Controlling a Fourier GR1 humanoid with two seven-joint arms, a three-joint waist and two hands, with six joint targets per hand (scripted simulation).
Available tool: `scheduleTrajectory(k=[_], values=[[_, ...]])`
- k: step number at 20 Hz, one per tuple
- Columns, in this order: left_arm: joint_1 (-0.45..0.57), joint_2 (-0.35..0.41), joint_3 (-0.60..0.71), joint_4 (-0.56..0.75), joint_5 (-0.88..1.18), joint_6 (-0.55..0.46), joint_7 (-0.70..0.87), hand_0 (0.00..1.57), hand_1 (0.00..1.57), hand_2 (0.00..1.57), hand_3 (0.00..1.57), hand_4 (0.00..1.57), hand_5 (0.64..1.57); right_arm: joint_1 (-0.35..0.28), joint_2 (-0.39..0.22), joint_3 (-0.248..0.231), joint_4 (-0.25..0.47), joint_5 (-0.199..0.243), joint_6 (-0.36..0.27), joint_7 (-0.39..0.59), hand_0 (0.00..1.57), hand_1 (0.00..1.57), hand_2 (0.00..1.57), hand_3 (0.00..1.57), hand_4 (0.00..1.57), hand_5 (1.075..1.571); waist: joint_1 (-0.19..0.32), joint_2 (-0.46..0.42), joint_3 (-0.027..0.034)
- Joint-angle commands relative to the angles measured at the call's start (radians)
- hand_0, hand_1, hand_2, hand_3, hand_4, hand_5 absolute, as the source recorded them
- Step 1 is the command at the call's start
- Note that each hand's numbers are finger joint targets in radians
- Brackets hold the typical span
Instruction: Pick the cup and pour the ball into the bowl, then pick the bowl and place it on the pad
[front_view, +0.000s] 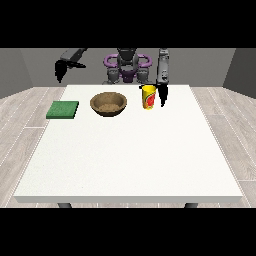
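Grey walls and pale floorboards surround the large white table (130, 155), and everything we need sits along its far edge, close to the robot. Leftmost in the view lies the green pad (62, 109), flat and square. Just right of it, a clear gap between them, stands the brown bowl (108, 104) — wide, shallow, and to our eye rigid like wood, so we judge it would take a pinch at the rim without flexing. Smaller again is the yellow cup (148, 96), upright, with a red mark on its side, standing right of the bowl. We expect it to be light and easy to tip, so the hold belongs around its middle, below the rim. The ball is not visible; presumably it sits inside the cup.

At the view's right, the hand (163, 96) hangs just beside the cup, fingers pointing down — whether it touches the cup, or how far the fingers are spread, we cannot tell. At the view's left, the other hand (60, 70) is raised off the table beyond the pad, holding nothing; its finger pose is too small to read.
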Motion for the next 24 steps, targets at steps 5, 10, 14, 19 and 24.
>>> scheduleTrajectory(k=[5,10,14,19,24], values=[[-0.12,0.017,0.067,0.284,0.021,0.0,-0.166,0.0,0.0,0.0,0.0,0.0,1.521,0.012,0.03,0.025,0.005,0.036,-0.013,-0.029,0.0,0.0,0.0,0.0,0.0,1.571,-0.026,0.002,-0.0003],[-0.191,0.023,0.084,0.363,0.018,0.031,-0.209,0.0,0.0,0.0,0.0,0.0,1.559,-0.029,0.005,0.004,0.045,0.036,0.001,-0.063,0.0,0.0,0.0,0.0,0.0,1.571,-0.037,0.048,-0.0003],[-0.124,-0.014,0.017,0.308,-0.128,0.293,-0.285,1.29,1.29,1.57,1.57,1.4,1.268,-0.07,-0.028,-0.026,0.076,-0.005,0.037,-0.061,0.0,0.0,0.0,0.0,0.0,1.57,-0.065,0.097,0.0003],[-0.081,-0.018,0.002,0.294,-0.142,0.34,-0.253,1.32,1.32,1.57,1.57,1.48,1.252,-0.078,-0.097,-0.062,0.06,-0.042,0.087,-0.027,0.0,0.0,0.0,0.0,0.0,1.57,-0.097,0.073,0.0002],[-0.096,0.04,-0.099,0.254,-0.254,0.376,-0.029,1.34,1.34,1.57,1.57,1.53,1.304,-0.035,-0.064,-0.04,0.139,0.0,0.045,0.021,0.0,0.0,0.0,0.0,0.0,1.57,-0.016,-0.12,0.0012]])
